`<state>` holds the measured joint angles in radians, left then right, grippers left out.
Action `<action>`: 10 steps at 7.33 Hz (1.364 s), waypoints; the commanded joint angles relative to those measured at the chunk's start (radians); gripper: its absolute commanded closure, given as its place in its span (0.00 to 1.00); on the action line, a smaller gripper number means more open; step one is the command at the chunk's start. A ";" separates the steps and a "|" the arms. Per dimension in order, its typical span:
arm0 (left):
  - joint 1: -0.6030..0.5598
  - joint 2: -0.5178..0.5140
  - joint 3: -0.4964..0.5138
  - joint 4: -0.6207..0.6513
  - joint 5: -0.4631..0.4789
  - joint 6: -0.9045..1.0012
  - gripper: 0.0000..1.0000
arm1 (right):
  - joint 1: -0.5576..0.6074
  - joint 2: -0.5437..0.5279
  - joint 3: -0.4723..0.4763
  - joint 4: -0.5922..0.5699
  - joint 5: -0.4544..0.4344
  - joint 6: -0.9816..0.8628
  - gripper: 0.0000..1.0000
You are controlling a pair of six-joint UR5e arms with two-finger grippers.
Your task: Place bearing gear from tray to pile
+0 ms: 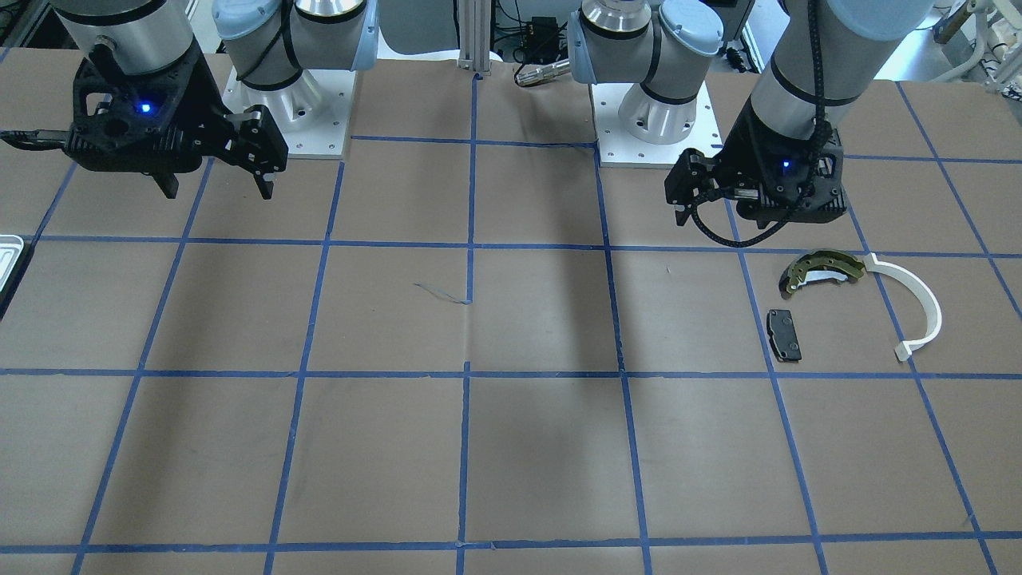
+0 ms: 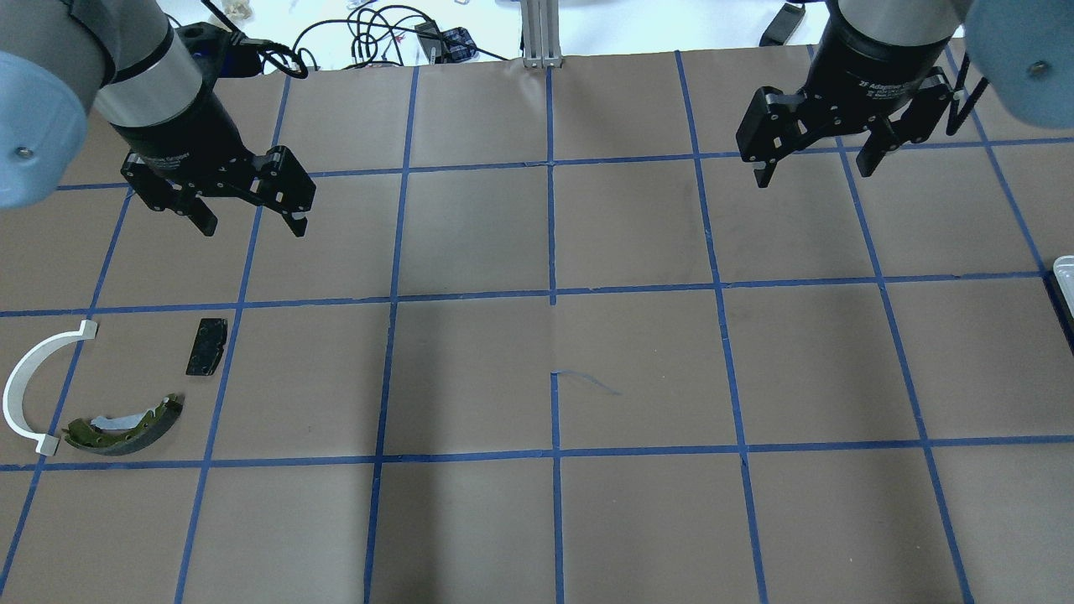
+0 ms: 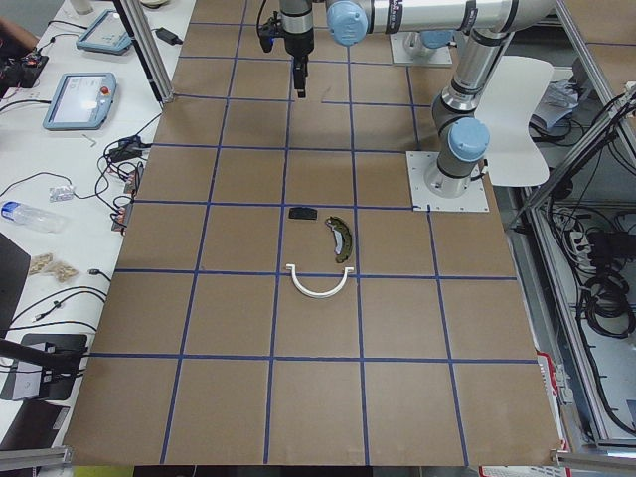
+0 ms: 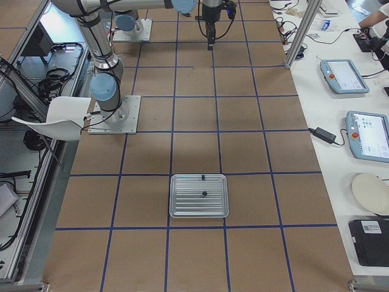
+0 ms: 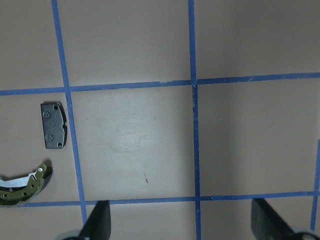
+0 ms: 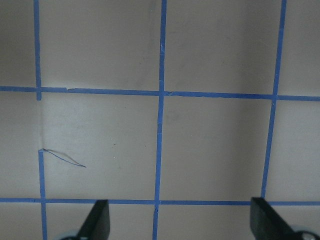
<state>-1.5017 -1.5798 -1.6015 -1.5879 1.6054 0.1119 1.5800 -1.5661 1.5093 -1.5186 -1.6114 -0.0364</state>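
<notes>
Overhead: left gripper [image 2: 252, 225] is upper left and right gripper [image 2: 814, 172] upper right. Both hang above the tabletop [image 2: 470, 369], jaws spread wide, nothing in them. Only a sliver of the tray [image 2: 1064, 281] shows at the right edge. The pile is lower left: brake shoe [image 2: 126, 424], white arc [image 2: 29, 382], black pad [image 2: 206, 346]. Tray and pile are well apart, at opposite ends.

Front-facing: mirrored. Tray corner at the left edge, pile at right, just below the left gripper.

Right-end view: whole tray at lower centre, its long side running left-right in frame. Two small dark bits sit in it, one mid-tray and one by the far rim. I take the mid one as the bearing gear [image 4: 204, 194], but it's too small to be sure. It reads as a round dot, so I can't call a long axis or heading.

Left-end view: pile mid-frame, arc opening toward the top.

Wrist cams: left sees pad and shoe at lower left. Right sees bare grid only, no tray.

Step, as I judge it: pre-grasp, nothing picked. Next: the right arm, being nearer, travels to the tray, centres over the gear, descends and closes.
</notes>
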 commanded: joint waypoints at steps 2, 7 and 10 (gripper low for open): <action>0.000 -0.002 0.000 0.000 -0.001 0.000 0.00 | -0.017 0.003 0.000 0.011 0.004 -0.008 0.00; 0.000 -0.002 0.000 0.002 -0.001 0.000 0.00 | -0.437 0.011 -0.002 -0.033 -0.018 -0.356 0.00; 0.000 0.000 0.000 0.002 0.001 0.000 0.00 | -0.766 0.202 0.011 -0.179 0.007 -0.622 0.00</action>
<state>-1.5016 -1.5802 -1.6015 -1.5866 1.6056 0.1120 0.9416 -1.4507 1.5181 -1.6418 -1.6146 -0.5337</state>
